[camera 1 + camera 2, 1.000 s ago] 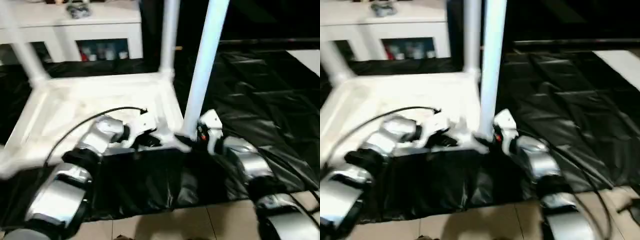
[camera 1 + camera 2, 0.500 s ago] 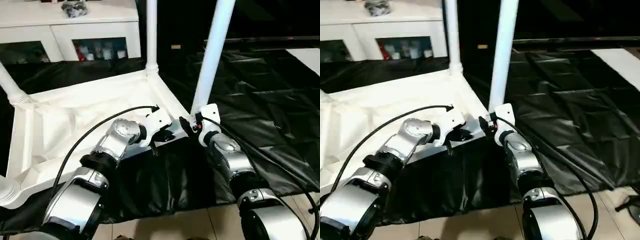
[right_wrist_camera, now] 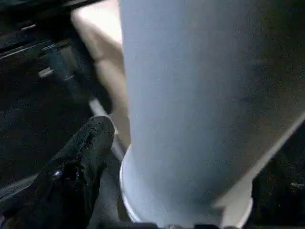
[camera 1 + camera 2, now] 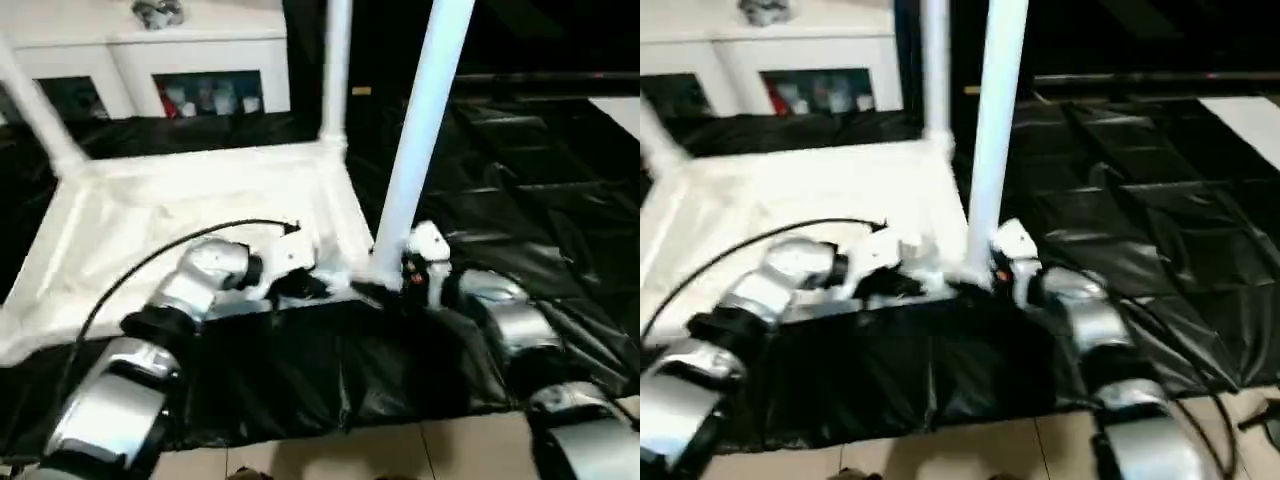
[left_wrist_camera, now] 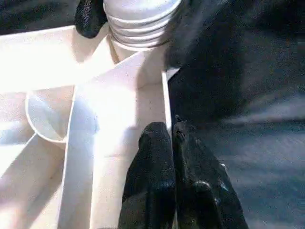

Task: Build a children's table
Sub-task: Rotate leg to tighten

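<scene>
Upturned kids' table on black sheet, both grippers at its near-right corner.

Head views: white table top [image 4: 190,215] lies underside up on black plastic sheeting [image 4: 520,150], w/ legs standing in corner sockets; nearest leg [image 4: 412,140] rises beside right gripper [image 4: 400,285], another leg [image 4: 335,70] at far corner. White cabinet [image 4: 150,60] w/ glass doors behind. Left gripper [image 4: 300,288] sits at the near rim, close to the same corner. Left wrist view: left gripper's black fingers [image 5: 157,167] pressed together, tips on the rim wall [image 5: 164,109]; ribbed leg base [image 5: 140,21] in socket ahead. Right wrist view: leg fills close-up; one black finger [image 3: 81,157] beside its base, prob. touching; can't tell how the right jaws stand.
</scene>
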Available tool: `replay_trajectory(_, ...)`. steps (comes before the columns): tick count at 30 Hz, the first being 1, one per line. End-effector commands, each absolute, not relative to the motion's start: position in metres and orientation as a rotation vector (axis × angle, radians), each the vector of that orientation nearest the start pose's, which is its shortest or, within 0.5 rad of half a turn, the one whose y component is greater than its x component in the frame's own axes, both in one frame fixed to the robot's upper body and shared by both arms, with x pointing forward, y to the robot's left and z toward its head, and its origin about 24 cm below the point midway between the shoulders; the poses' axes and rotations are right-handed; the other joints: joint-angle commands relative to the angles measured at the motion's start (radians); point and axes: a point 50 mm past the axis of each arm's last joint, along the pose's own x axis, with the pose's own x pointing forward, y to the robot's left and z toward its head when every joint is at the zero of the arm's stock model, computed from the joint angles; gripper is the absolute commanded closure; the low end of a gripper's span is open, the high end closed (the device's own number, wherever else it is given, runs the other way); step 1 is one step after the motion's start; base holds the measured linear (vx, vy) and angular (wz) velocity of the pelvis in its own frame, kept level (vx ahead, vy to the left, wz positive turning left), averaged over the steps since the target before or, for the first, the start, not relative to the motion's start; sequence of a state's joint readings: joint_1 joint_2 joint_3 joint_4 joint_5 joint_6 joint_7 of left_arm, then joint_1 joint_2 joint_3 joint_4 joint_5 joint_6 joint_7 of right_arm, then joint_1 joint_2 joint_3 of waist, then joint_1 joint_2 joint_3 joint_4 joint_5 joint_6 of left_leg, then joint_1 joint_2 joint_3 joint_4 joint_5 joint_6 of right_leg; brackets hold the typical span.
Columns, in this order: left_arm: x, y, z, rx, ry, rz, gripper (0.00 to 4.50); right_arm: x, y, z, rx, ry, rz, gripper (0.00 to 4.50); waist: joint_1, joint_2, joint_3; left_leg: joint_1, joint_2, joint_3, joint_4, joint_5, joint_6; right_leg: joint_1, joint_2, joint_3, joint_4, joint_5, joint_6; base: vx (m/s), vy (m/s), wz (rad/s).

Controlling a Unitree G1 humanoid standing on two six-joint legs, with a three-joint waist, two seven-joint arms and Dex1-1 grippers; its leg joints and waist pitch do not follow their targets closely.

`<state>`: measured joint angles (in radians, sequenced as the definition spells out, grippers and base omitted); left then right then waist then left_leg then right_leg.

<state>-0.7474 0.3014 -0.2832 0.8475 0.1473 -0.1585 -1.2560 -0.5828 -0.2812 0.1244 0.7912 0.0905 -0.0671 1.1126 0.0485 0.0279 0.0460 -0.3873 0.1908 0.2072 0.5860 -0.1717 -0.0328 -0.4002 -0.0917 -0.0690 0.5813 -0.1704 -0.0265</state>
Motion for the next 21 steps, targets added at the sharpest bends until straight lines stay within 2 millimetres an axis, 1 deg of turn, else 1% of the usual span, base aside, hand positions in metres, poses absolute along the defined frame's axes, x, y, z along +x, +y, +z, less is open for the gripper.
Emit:
replay_trajectory(1,0.330,0.097,0.067,0.582,0.295,-1.551,4.50,0.310,-0.118,0.034,-0.151,0.321,1.358,0.64,0.002,-0.004,-0.062,0.030,0.053,-0.020,-0.074,-0.280,0.060,0.040,-0.058,0.039,-0.059,-0.215,-0.241,0.000,0.000,0.00)
replay_trajectory(2,0.330,0.098,0.068,0.575,0.294,-1.560,4.50,0.308,-0.119,0.034,-0.148,0.331,1.387,0.64,0.002,-0.004,-0.062,0.030,0.053,-0.020,-0.074,-0.280,0.060,0.040,-0.058,0.039,-0.059,-0.215,-0.241,0.000,0.000,0.00)
replay_trajectory(3,0.330,0.099,0.069,0.570,0.298,-1.578,4.50,0.305,-0.119,0.034,-0.149,0.341,1.424,0.79,0.007,-0.004,-0.061,0.030,0.053,-0.020,-0.074,-0.276,0.061,0.040,-0.058,0.040,-0.060,-0.218,-0.237,0.000,0.000,0.00)
replay_trajectory(4,0.330,0.100,0.069,0.569,0.303,-1.592,4.50,0.303,-0.119,0.035,-0.149,0.352,1.454,0.79,0.009,-0.004,-0.062,0.031,0.052,-0.020,-0.074,-0.273,0.062,0.040,-0.058,0.040,-0.060,-0.218,-0.236,0.000,0.000,0.00)
replay_trajectory(5,0.330,0.101,0.070,0.560,0.310,-1.607,4.50,0.301,-0.119,0.034,-0.154,0.364,1.477,0.90,0.012,-0.005,-0.063,0.031,0.052,-0.019,-0.073,-0.264,0.063,0.040,-0.060,0.040,-0.058,-0.208,-0.237,0.000,0.000,0.00)
replay_trajectory(6,0.330,0.102,0.070,0.552,0.314,-1.616,4.50,0.300,-0.119,0.034,-0.157,0.371,1.491,1.00,0.013,-0.005,-0.063,0.029,0.052,-0.019,-0.073,-0.258,0.064,0.040,-0.060,0.041,-0.058,-0.204,-0.237,0.000,0.000,0.00)
replay_trajectory(7,0.330,0.102,0.070,0.552,0.314,-1.616,4.50,0.300,-0.119,0.034,-0.157,0.371,1.491,1.00,0.014,-0.006,-0.064,0.028,0.053,-0.020,-0.073,-0.247,0.064,0.042,-0.061,0.040,-0.055,-0.191,-0.240,0.000,0.000,0.00)
replay_trajectory(8,0.330,0.102,0.071,0.545,0.315,-1.624,4.50,0.300,-0.119,0.034,-0.158,0.376,1.502,1.08,0.014,-0.004,-0.064,0.029,0.053,-0.020,-0.073,-0.247,0.062,0.040,-0.062,0.040,-0.055,-0.192,-0.241,0.000,0.000,0.00)
replay_trajectory(10,0.329,0.104,0.072,0.534,0.324,-1.653,4.50,0.298,-0.119,0.034,-0.152,0.391,1.533,1.32,0.016,-0.004,-0.064,0.030,0.052,-0.020,-0.073,-0.253,0.059,0.041,-0.061,0.040,-0.056,-0.205,-0.240,0.000,0.000,0.00)
replay_trajectory(12,0.328,0.105,0.071,0.534,0.337,-1.677,4.50,0.296,-0.119,0.034,-0.148,0.402,1.554,1.47,0.016,-0.004,-0.065,0.030,0.053,-0.021,-0.073,-0.253,0.057,0.041,-0.062,0.040,-0.056,-0.204,-0.240,0.000,0.000,0.00)
replay_trajectory(13,0.328,0.106,0.071,0.535,0.341,-1.680,4.50,0.296,-0.119,0.034,-0.145,0.403,1.557,1.47,0.016,-0.004,-0.064,0.029,0.053,-0.021,-0.073,-0.252,0.057,0.041,-0.062,0.040,-0.055,-0.202,-0.241,0.000,0.000,0.00)
replay_trajectory(14,0.328,0.106,0.071,0.533,0.348,-1.684,4.50,0.295,-0.118,0.034,-0.139,0.405,1.560,1.59,0.017,-0.004,-0.065,0.029,0.052,-0.021,-0.073,-0.249,0.057,0.041,-0.061,0.040,-0.055,-0.197,-0.240,0.000,0.000,0.00)
replay_trajectory(16,0.328,0.107,0.070,0.533,0.355,-1.678,4.50,0.295,-0.117,0.034,-0.124,0.400,1.543,1.68,0.017,-0.003,-0.065,0.029,0.052,-0.021,-0.072,-0.240,0.058,0.042,-0.062,0.040,-0.053,-0.183,-0.244,0.000,0.000,0.00)
replay_trajectory(18,0.330,0.106,0.067,0.537,0.359,-1.633,4.50,0.299,-0.115,0.031,-0.110,0.388,1.450,1.71,0.017,-0.004,-0.065,0.029,0.052,-0.020,-0.072,-0.238,0.058,0.041,-0.062,0.040,-0.054,-0.182,-0.244,0.000,0.000,0.00)
replay_trajectory(19,0.330,0.105,0.067,0.542,0.356,-1.621,4.50,0.301,-0.115,0.030,-0.116,0.371,1.405,1.72,0.016,-0.004,-0.063,0.029,0.052,-0.021,-0.073,-0.246,0.053,0.040,-0.062,0.039,-0.056,-0.199,-0.240,0.000,0.000,0.00)
replay_trajectory(20,0.333,0.104,0.065,0.548,0.359,-1.578,4.50,0.304,-0.114,0.029,-0.105,0.360,1.349,1.73,0.012,-0.005,-0.060,0.029,0.052,-0.021,-0.076,-0.271,0.039,0.038,-0.062,0.040,-0.058,-0.243,-0.230,0.000,0.000,0.00)
replay_trajectory(21,0.336,0.102,0.064,0.558,0.356,-1.531,4.50,0.308,-0.113,0.027,-0.110,0.360,1.284,1.73,0.008,-0.004,-0.056,0.034,0.049,-0.022,-0.077,-0.305,0.021,0.033,-0.063,0.040,-0.067,-0.310,-0.215,0.000,0.000,0.00)
